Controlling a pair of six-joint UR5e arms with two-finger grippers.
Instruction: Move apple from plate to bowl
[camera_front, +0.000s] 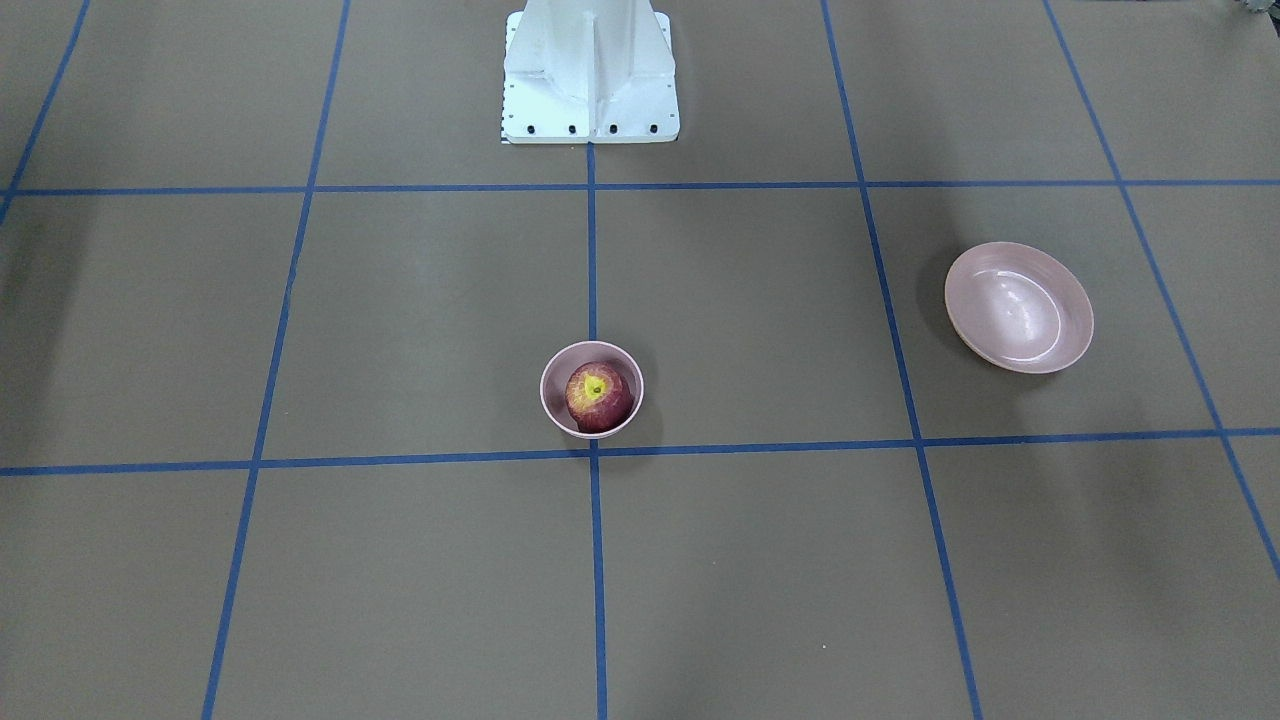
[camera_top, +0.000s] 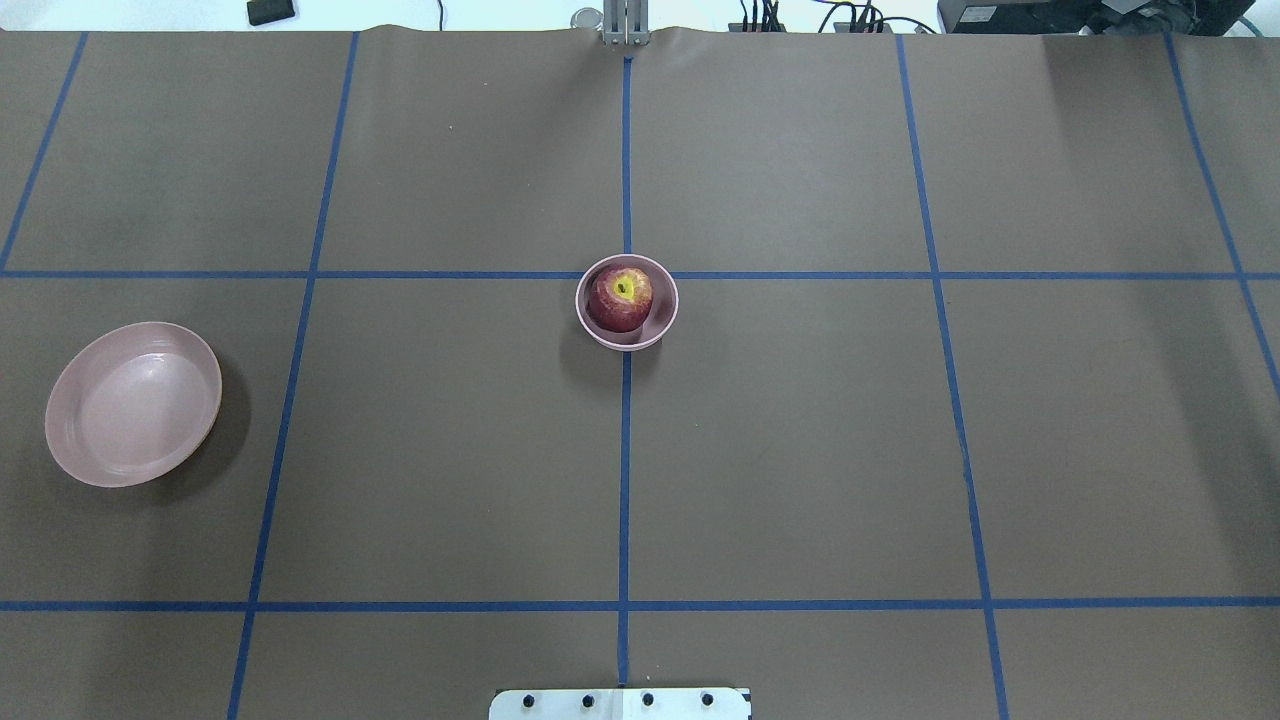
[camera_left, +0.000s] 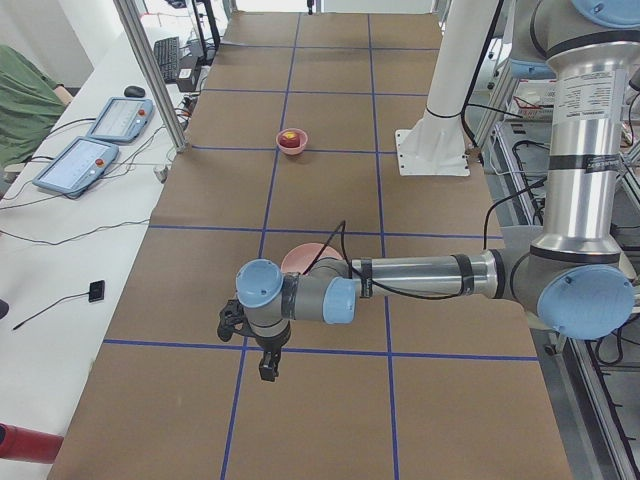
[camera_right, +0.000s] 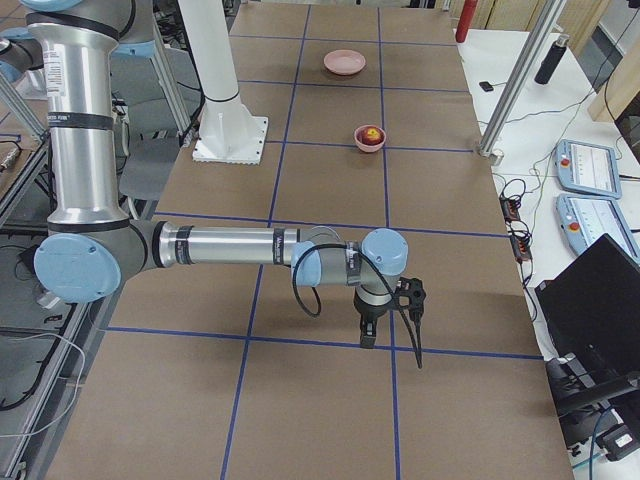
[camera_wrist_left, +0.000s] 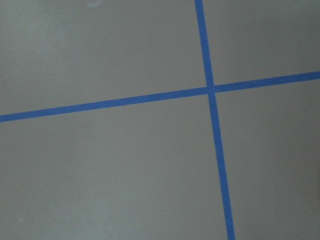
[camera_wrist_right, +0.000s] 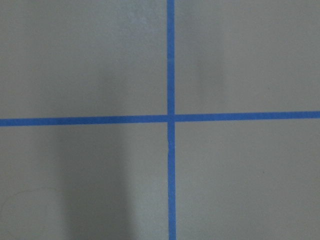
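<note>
One glossy, round dark-red apple (camera_front: 598, 397), yellow-green at its stem dimple, sits inside the single small, deep, smooth pink bowl (camera_front: 547, 392) just below centre of the front-facing view. The one wide, shallow pink plate (camera_front: 1020, 310) lies at mid-right, well apart. Both rest on a matte brown table (camera_front: 400, 320) gridded with blue tape (camera_front: 592, 260). A white metal base (camera_front: 590, 70) stands at top centre. In the left side view the near arm's wrist covers part of the plate. The left gripper (camera_left: 268, 368) and right gripper (camera_right: 366, 335) hang low above the table; whether each is spread or pressed together cannot be told.

Lab: taped-grid table (camera_top: 800, 450), teach pendants (camera_left: 68, 166)
</note>
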